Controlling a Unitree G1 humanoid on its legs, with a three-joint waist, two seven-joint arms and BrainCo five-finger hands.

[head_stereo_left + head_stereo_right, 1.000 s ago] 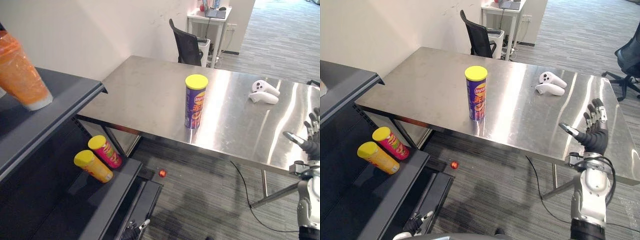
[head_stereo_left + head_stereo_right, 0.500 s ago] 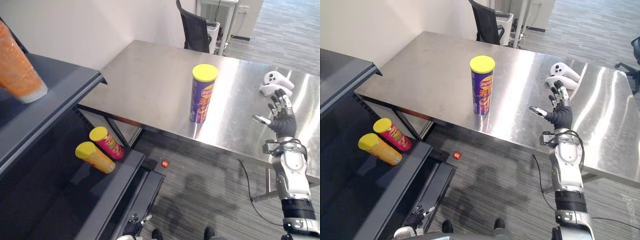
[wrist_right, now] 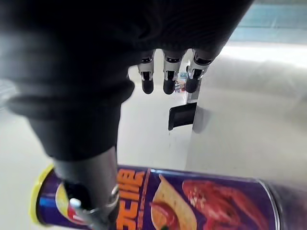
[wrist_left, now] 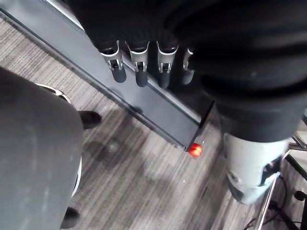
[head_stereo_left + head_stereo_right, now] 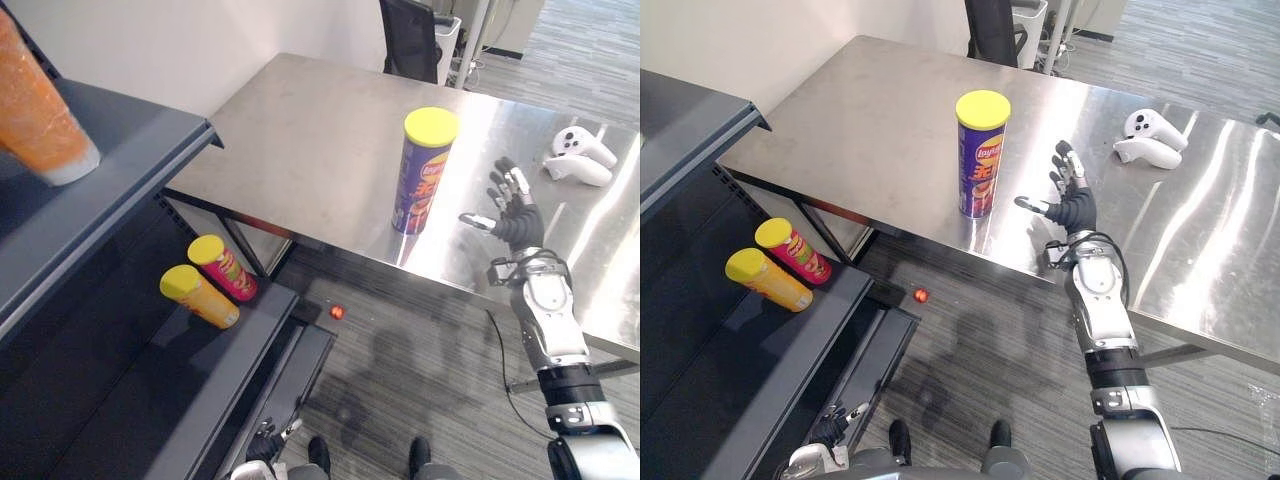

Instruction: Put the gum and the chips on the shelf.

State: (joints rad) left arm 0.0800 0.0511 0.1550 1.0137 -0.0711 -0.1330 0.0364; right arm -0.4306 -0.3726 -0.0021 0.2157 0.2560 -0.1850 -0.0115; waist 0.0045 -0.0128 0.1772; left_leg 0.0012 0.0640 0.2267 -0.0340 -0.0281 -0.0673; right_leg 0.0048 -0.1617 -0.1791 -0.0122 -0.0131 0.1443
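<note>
A purple chips can (image 5: 424,170) with a yellow lid stands upright near the front edge of the steel table (image 5: 300,140). My right hand (image 5: 515,220) hovers just right of the can, open, fingers spread and thumb pointing at it, a small gap between them. In the right wrist view the can (image 3: 192,199) lies close past the thumb, untouched. The left hand (image 5: 825,432) hangs low by the floor, fingers (image 4: 139,67) straight, holding nothing. The dark shelf unit (image 5: 120,190) stands to the left.
Two chip cans stand on the lower shelf: an orange one (image 5: 200,296) and a red one (image 5: 225,268). An orange container (image 5: 40,110) sits on the top shelf. White controllers (image 5: 575,160) rest on the table's far right. A small red ball (image 5: 337,312) lies on the carpet.
My right hand has travelled left from the table's right front edge to just beside the chips can. The camera has tilted and shifted; the can itself has not moved.
</note>
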